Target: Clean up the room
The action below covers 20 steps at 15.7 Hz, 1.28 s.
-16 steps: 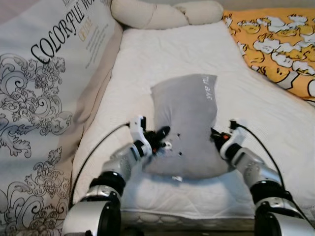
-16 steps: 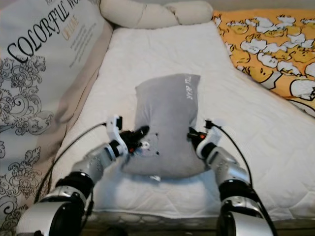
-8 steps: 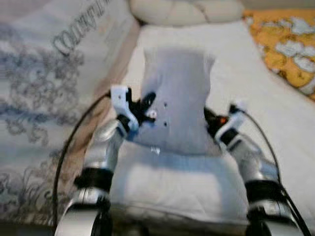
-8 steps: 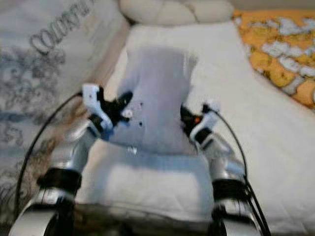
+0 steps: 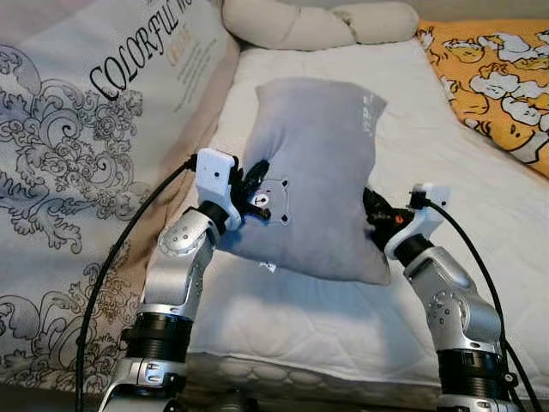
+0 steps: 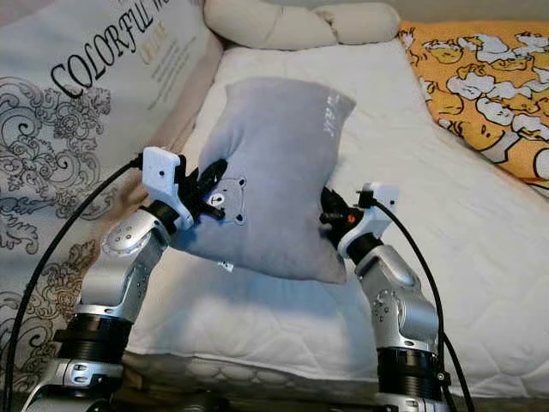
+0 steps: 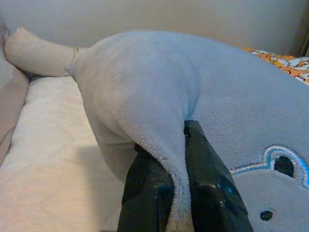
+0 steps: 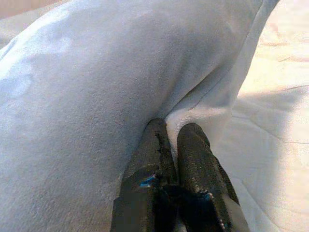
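Grey pillow [image 5: 316, 176] now off the bed [image 5: 480, 197].

One grey pillow [image 5: 317, 172], one long cream bolster [image 5: 292, 24], two grippers

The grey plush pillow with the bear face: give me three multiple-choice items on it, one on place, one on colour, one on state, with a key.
1. Where is the grey plush pillow with the bear face?
A. Flat on the floor
B. Lifted over the white quilted mattress
C. On the orange cartoon-print blanket

2. What colour is the long bolster cushion at the head of the bed?
A. Cream
B. Red
C. Black

3. How is the pillow held?
A. By the left tool alone
B. By nothing
C. By the left tool and the right tool, each pinching one edge

Key: 1 B, the pillow hangs between both arms above the mattress. 2 A, the bolster is pale cream. 3 C, both wrist views show black fingers clamped on grey fabric.
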Available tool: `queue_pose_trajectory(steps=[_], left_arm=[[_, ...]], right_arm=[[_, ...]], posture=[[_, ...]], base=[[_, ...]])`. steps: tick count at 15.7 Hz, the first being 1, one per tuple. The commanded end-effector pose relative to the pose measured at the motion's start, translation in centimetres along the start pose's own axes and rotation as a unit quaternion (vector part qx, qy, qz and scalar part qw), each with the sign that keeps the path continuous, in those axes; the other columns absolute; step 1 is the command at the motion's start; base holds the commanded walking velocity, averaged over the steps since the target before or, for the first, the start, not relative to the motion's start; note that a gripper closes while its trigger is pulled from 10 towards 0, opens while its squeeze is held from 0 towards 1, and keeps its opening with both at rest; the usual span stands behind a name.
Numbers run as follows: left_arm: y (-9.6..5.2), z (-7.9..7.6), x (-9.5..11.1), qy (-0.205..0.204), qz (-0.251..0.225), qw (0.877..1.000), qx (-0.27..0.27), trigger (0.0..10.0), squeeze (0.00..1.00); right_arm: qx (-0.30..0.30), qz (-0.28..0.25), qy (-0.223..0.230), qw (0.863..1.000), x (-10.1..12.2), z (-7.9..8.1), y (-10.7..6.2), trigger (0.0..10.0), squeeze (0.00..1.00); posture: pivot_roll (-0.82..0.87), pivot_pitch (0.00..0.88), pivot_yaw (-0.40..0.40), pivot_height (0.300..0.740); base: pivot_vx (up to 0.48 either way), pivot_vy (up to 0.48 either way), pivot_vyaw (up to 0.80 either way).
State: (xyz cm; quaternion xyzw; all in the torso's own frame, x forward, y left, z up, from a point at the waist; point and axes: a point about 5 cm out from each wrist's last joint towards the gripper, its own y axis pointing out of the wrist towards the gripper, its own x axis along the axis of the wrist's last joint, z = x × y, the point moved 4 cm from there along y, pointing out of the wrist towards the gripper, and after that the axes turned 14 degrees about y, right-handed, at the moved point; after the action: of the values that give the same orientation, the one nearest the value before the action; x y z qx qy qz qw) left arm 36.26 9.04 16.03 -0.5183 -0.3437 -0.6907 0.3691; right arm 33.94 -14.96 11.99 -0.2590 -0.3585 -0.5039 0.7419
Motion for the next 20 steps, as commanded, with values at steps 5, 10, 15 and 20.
queue_pose_trajectory(steps=[5, 10, 15, 20], left_arm=[[0.0, 0.3, 0.9, 0.021, -0.003, 1.0, 0.006, 10.0, 0.0], [-0.2, 0.5, 0.8, 0.024, 0.001, 1.0, 0.013, 10.0, 0.0], [-0.2, 0.5, 0.8, 0.025, 0.002, 1.0, 0.015, 10.0, 0.0], [-0.1, 0.4, 0.9, 0.072, 0.007, 0.997, 0.016, 10.0, 0.0]], right_arm=[[0.007, -0.004, -0.002, 1.0, 0.4, 0.9, 0.0, 10.0, 0.0], [0.008, 0.012, -0.006, 1.0, -0.3, 1.0, 0.2, 10.0, 0.0], [0.008, 0.02, -0.007, 1.0, -0.6, 1.2, 0.4, 10.0, 0.0], [0.008, 0.023, -0.009, 1.0, -0.8, 1.2, 0.4, 10.0, 0.0]], posture=[[-0.02, 0.0, 0.088, 0.74], [-0.01, 0.0, 0.074, 0.74], [0.0, 0.0, 0.072, 0.74], [0.0, 0.0, 0.073, 0.74]], base=[[0.0, 0.303, 0.0], [0.0, 0.354, 0.0], [0.0, 0.359, 0.0], [0.0, -0.12, 0.0]])
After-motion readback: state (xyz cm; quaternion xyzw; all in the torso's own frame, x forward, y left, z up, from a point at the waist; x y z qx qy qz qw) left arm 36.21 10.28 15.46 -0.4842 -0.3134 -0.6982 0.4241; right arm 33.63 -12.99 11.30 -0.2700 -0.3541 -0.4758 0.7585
